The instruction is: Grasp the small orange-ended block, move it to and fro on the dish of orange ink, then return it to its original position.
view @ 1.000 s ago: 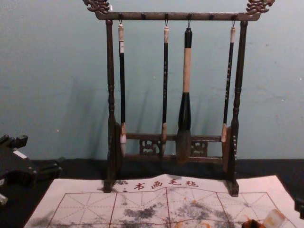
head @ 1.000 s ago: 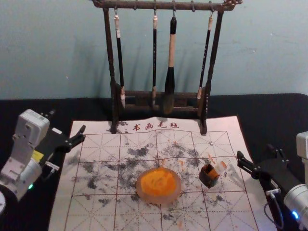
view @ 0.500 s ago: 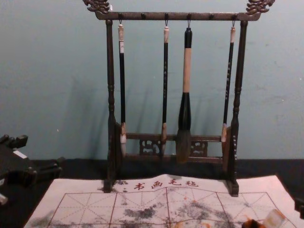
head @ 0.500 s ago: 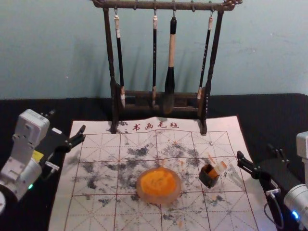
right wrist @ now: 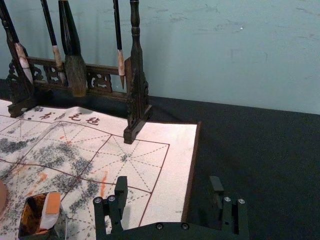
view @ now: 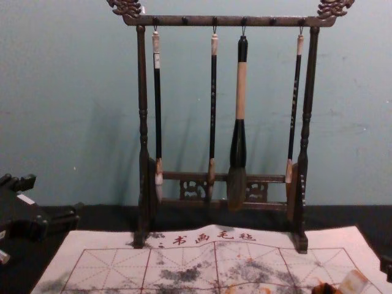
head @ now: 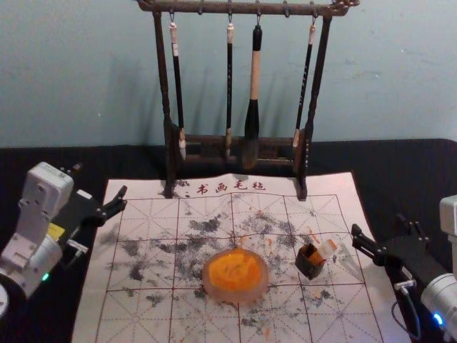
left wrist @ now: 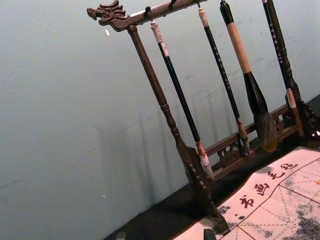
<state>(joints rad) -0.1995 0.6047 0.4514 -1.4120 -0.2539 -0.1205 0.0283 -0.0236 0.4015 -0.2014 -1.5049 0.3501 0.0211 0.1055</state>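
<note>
Block: tilted in the cup (head: 305, 269), right of the dish (head: 247, 294); its lower end is hidden from you, and your chest view cuts it off.
Left gripper (head: 100, 181): released, beside the mat's far left; its tips barely enter your left wrist view.
Right gripper (head: 378, 224): released, right of the cup.
Mat (head: 136, 318): ink-smudged, on the black counter (head: 43, 163).
Room: plain blue-grey wall (head: 78, 71) behind your brush rack (head: 163, 78).
</note>
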